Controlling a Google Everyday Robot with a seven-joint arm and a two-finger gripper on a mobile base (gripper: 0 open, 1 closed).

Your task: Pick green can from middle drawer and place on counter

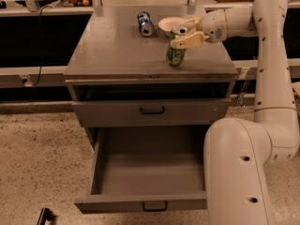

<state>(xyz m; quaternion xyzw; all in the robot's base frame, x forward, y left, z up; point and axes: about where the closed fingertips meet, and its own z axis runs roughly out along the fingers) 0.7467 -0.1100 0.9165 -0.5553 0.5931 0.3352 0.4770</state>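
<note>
The green can (175, 55) stands upright on the counter (117, 50), near its front right part. My gripper (186, 32) reaches in from the right, with its pale fingers (188, 40) open around the can's upper end. The middle drawer (145, 203) is pulled fully out below, and nothing shows inside it. Its small black handle is on the front panel.
A blue-and-white can (145, 23) lies on its side at the back of the counter, beside a pale bowl (167, 24). The shallower grey front (150, 110) above the drawer is closed. My arm's large white link (239, 172) stands right of the open drawer.
</note>
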